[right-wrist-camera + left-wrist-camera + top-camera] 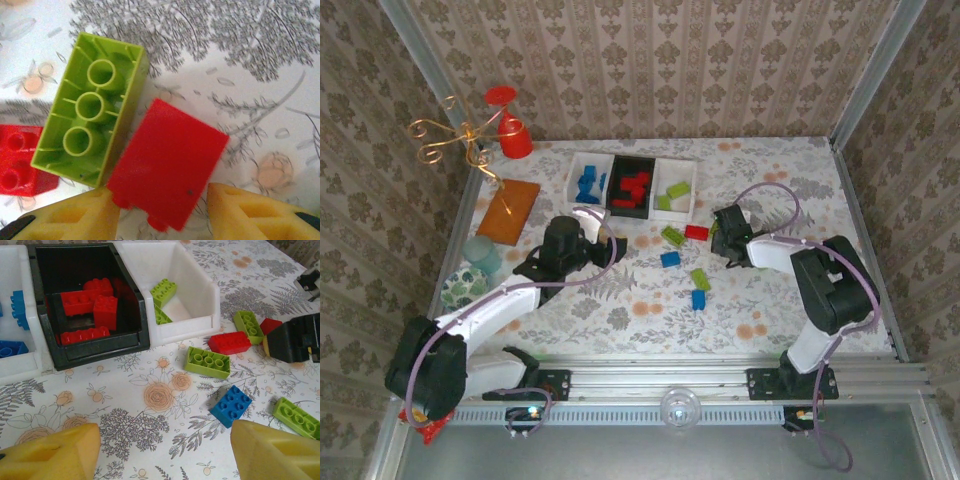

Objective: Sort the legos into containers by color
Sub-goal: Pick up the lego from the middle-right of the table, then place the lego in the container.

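Two-arm sorting scene, from above and from both wrists. Three bins stood in a row at the far side of the tabletop (620, 300). The left white bin (20, 365) held blue bricks (588, 186), the black bin (100, 347) held red bricks (87, 302), and the right white bin (200, 295) held green bricks (163, 290).

The left claw (165, 432) was spread wide with nothing between its pads, over bare tabletop short of the black bin. Ahead and to its right lay a flat green brick (207, 361) and a loose blue brick (231, 406). An outer green brick (296, 417) lay well off to its right. A near blue brick (699, 299) lay closer to the arm bases.

The right claw (160, 192) was low over the tabletop in front of the right white bin, its pads either side of a tilted red brick (167, 160). One pad touched this brick and the other stood at its edge. Whether the brick was clamped could not be told. An upturned green brick (92, 107) lay against the tilted red brick's side, crowding that pad. A second red brick (17, 160) sat just beside the upturned one.

An orange-brown board (508, 210), a red cup (513, 138), a gold wire ornament (455, 135), a pale green cup (482, 255) and a patterned dish (465, 287) occupied the left side, well apart from the loose bricks.
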### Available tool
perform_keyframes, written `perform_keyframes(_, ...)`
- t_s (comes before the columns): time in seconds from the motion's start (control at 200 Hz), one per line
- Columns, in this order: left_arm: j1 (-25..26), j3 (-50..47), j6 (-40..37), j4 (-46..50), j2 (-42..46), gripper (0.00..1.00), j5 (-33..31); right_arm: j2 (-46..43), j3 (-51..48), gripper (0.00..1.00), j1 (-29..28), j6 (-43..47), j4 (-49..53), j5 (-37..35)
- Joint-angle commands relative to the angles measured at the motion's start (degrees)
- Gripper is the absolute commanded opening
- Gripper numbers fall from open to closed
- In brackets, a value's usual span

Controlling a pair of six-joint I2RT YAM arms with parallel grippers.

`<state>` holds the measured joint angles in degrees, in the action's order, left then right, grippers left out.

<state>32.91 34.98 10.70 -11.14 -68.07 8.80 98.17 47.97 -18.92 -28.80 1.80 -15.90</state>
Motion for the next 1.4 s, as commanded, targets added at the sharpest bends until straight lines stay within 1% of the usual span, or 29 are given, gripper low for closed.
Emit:
perform_keyframes(0.0, -0.12, -0.62, 0.27, -0.07, 1.19, 0.71, 0.62, 1.95, 2.69, 0.51, 1.35, -1.26, -1.06, -1.27)
perform_keyframes(0.095, -0.12, -0.69, 0.29, -0.07, 1.30, 0.71, 0.67, 3.18, 3.89, 0.51, 2.70, -1.52, -1.26, -0.72)
perform_keyframes(0.245, -0.12, -0.62, 0.20, -0.02, 1.45, 0.71, 0.78, 4.78, 5.55, 0.51, 2.70, -1.78, -0.60, -1.19)
perform_keyframes(0.46, -0.13, -0.70, 0.11, 0.15, 1.71, 0.71, 0.52, 4.48, 5.55, 0.40, 3.15, -1.75, -1.13, -1.59)
perform_keyframes(0.59, -0.18, -0.77, 0.18, 0.15, 1.69, 0.71, 0.24, 1.54, 4.29, 0.39, 3.02, -1.05, -1.67, -1.33)
perform_keyframes(0.67, -0.42, -0.81, 0.62, 0.32, 1.72, 0.71, -0.60, -3.22, 2.65, 0.38, 1.53, 0.09, -2.39, -0.92)
perform_keyframes(0.73, -1.01, -0.91, 1.43, 0.77, 1.78, 0.71, -1.75, -6.30, 2.64, 0.38, -0.92, 1.69, -3.24, 0.62)
perform_keyframes(0.83, -3.09, -1.72, 3.68, 0.90, 2.30, 0.71, -3.05, -7.19, 5.92, 0.38, -6.30, 3.71, -4.04, 4.53)
perform_keyframes(0.94, -5.27, -3.26, 5.71, 0.44, 3.83, 0.71, -4.36, -3.55, 11.00, 0.37, -11.48, 4.08, -7.80, 9.57)
perform_keyframes(1.05, -6.29, -4.30, 6.00, 0.17, 5.29, 0.71, -6.10, 3.00, 18.54, 0.37, -14.86, 4.62, -9.12, 12.78)
perform_keyframes(1.15, -6.37, -4.57, 5.82, 0.25, 5.67, 0.71, -6.51, 9.30, 25.59, 0.37, -16.13, 4.80, -9.86, 14.29)
perform_keyframes(1.33, -6.36, -4.65, 5.74, 0.26, 5.84, 0.71, -6.27, 19.79, 37.25, 0.36, -16.02, 5.02, -10.12, 14.65)
perform_keyframes(1.395, -6.37, -4.65, 5.61, 0.33, 6.06, 0.71, -6.25, 23.00, 41.17, 0.38, -15.81, 5.07, -8.81, 14.98)
